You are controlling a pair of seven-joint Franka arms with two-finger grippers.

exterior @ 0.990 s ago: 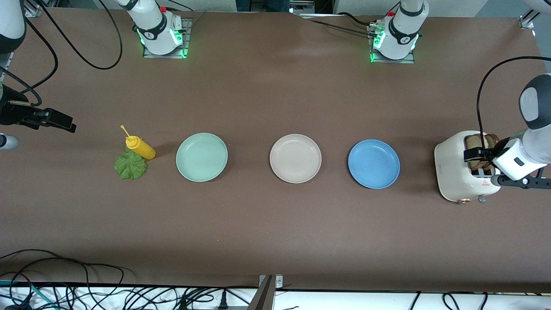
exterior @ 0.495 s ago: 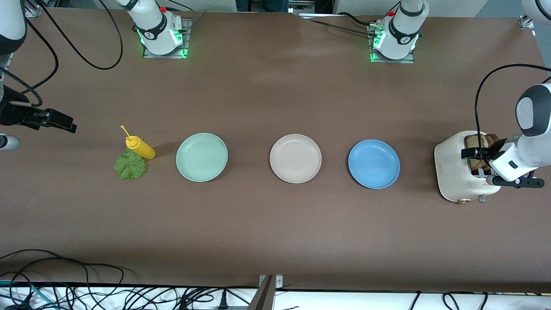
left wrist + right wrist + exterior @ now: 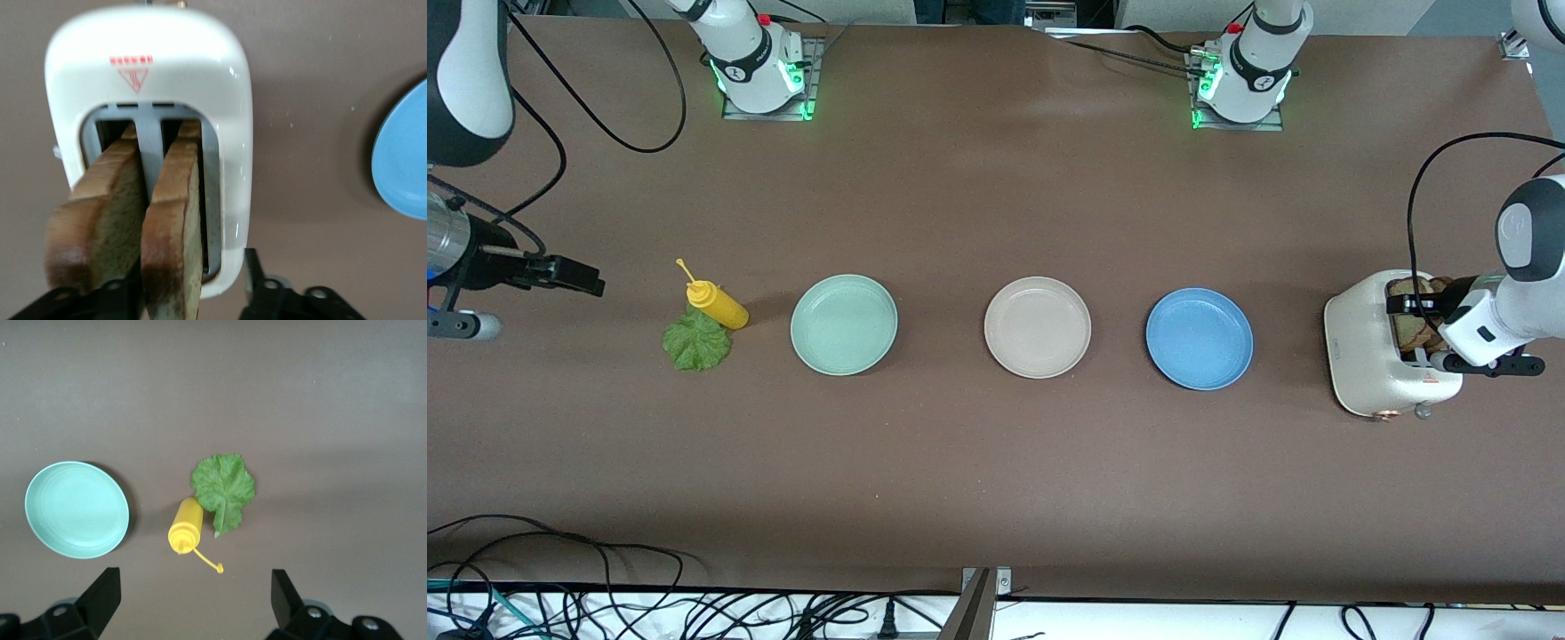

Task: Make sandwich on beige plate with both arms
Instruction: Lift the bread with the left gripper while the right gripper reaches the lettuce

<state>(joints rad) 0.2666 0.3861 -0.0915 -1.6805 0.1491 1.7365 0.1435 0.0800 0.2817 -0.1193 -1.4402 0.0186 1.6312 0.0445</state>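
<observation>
The beige plate (image 3: 1037,326) sits empty at the table's middle. Two brown-crusted bread slices (image 3: 100,213) (image 3: 172,220) stand in the slots of a white toaster (image 3: 1369,356) at the left arm's end. My left gripper (image 3: 1412,313) (image 3: 190,290) is open low over the toaster. One finger is between the slices and the other is outside the toaster's wall, so they straddle one slice. The green lettuce leaf (image 3: 696,342) (image 3: 223,487) lies flat on the table near the right arm's end. My right gripper (image 3: 578,277) (image 3: 193,593) is open and empty above the table beside it.
A yellow mustard bottle (image 3: 716,305) (image 3: 185,525) stands against the lettuce. A mint green plate (image 3: 844,324) (image 3: 77,509) and a blue plate (image 3: 1199,338) (image 3: 403,160) flank the beige plate. Cables hang along the table's front edge.
My left gripper has come down closer onto the toaster and its bread. My right gripper has shifted a little toward the lettuce and bottle.
</observation>
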